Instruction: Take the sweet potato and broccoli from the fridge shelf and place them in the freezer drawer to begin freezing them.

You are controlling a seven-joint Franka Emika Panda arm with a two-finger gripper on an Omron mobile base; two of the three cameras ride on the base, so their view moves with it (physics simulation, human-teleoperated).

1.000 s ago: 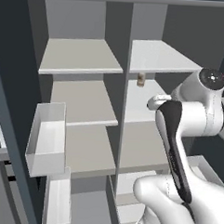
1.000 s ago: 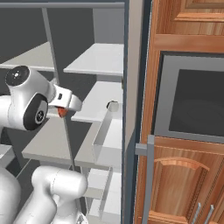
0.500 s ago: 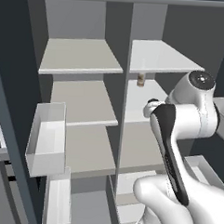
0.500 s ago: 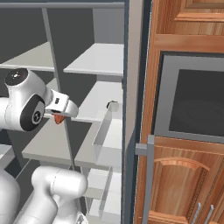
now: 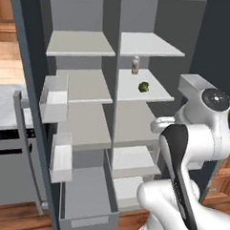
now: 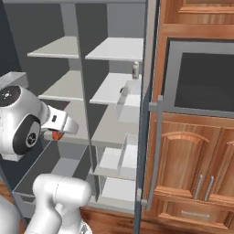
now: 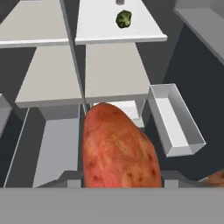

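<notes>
From the left base view, the freezer drawer stands pulled out at the bottom left of the fridge, its grey box open upward and its flat front panel nearest the camera. The arm rises at the lower right, so the drawer lies down and to the left of the wrist. The broccoli sits on the right-hand shelf, below and just in front of a small bottle. White door bins hang on the left door, above the drawer's left side, an edge to stay clear of on the way down.

From the right base view, the end effector pokes out from the white wrist with the sweet potato showing as a small orange-red lump at its tip. It hangs above the open grey drawer box, with free air between them (the centre post of the fridge stands just to the right).

In the hand view, the sweet potato looms large, clamped between the fingers, its long axis running away from the camera toward the shelves. The drawer interior lies just left of it and beyond; a door bin stands to the right. The broccoli is far ahead on its shelf. A short move left and down should, I judge, bring the potato over the drawer.
</notes>
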